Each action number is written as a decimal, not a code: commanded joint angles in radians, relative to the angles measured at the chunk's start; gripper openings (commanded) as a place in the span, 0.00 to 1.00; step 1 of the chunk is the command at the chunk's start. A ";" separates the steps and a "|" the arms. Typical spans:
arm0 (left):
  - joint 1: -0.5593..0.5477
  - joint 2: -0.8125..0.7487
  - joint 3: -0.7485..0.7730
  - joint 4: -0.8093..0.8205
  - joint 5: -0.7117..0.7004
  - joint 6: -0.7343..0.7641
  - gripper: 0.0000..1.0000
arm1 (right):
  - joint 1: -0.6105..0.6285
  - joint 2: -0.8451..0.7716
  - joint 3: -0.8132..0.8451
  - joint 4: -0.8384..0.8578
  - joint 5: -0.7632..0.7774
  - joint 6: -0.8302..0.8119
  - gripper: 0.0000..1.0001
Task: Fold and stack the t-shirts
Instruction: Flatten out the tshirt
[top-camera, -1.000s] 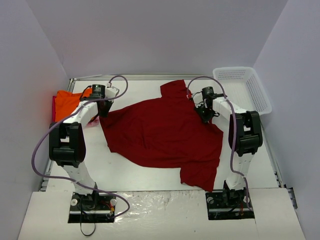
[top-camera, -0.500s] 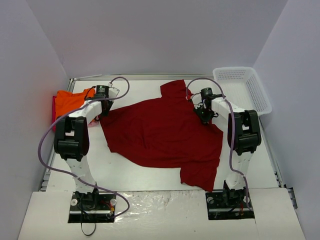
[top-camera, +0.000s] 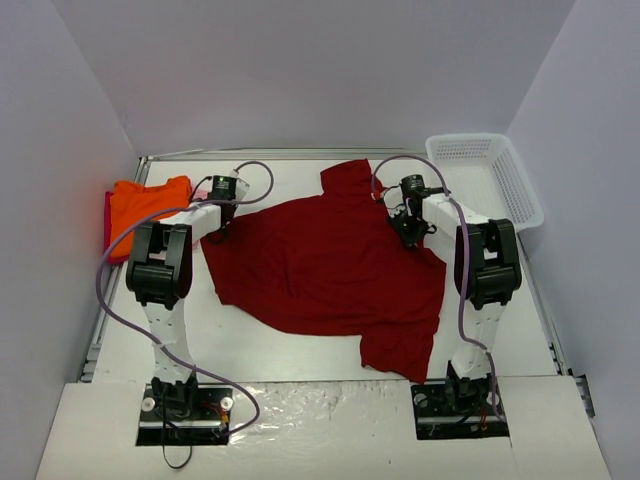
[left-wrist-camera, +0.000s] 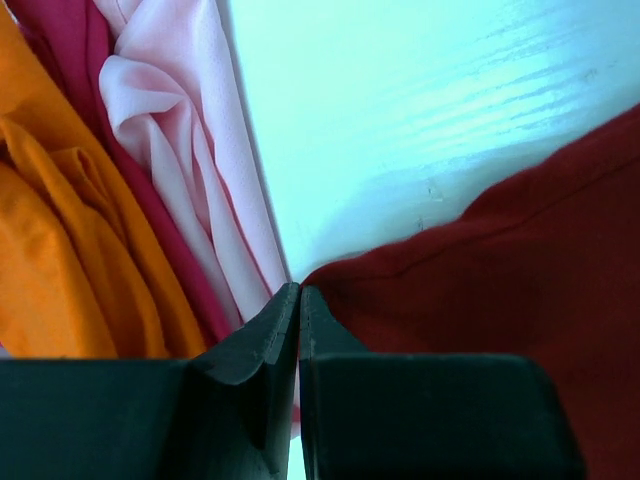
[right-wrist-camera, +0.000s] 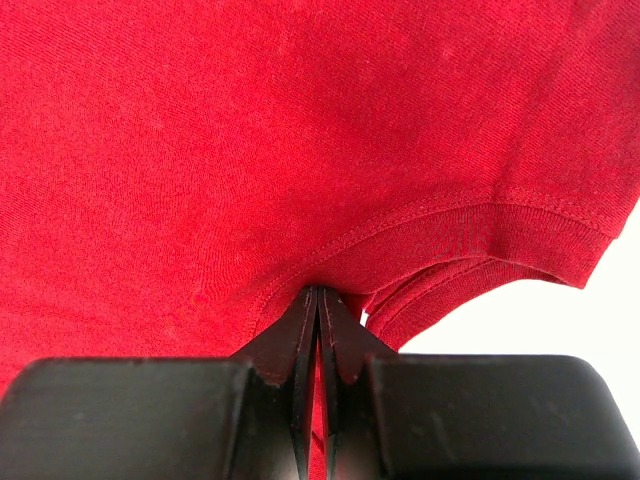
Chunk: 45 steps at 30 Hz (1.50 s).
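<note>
The large dark red t-shirt (top-camera: 320, 265) lies spread across the middle of the table. At its left corner my left gripper (top-camera: 214, 227) has its jaws pressed together, pinching the shirt's edge (left-wrist-camera: 470, 270). My right gripper (top-camera: 410, 230) is shut on the same shirt near the collar, with red cloth (right-wrist-camera: 300, 180) caught between its fingers. The bright orange t-shirt (top-camera: 145, 203) is bunched at the far left. The pale pink t-shirt (left-wrist-camera: 190, 150) lies crumpled beside the orange t-shirt (left-wrist-camera: 60, 240), just left of my left gripper (left-wrist-camera: 299, 290).
A white mesh basket (top-camera: 500, 180) sits at the back right corner. A strip of magenta cloth (left-wrist-camera: 150, 200) shows between the orange and pink shirts. Grey walls close in the table on three sides.
The left arm has swung right, away from the orange shirt, its wrist now over the red shirt's left corner. The right arm has barely moved.
</note>
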 joint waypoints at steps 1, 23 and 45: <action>-0.012 0.006 0.050 0.053 -0.091 0.020 0.02 | 0.009 0.055 -0.001 -0.058 0.013 -0.004 0.00; -0.011 -0.226 0.101 -0.169 -0.030 -0.122 0.30 | 0.009 -0.080 0.066 -0.089 -0.044 -0.006 0.00; 0.055 -0.160 0.006 -0.248 0.490 -0.248 0.02 | 0.008 -0.053 0.303 -0.155 -0.076 -0.020 0.00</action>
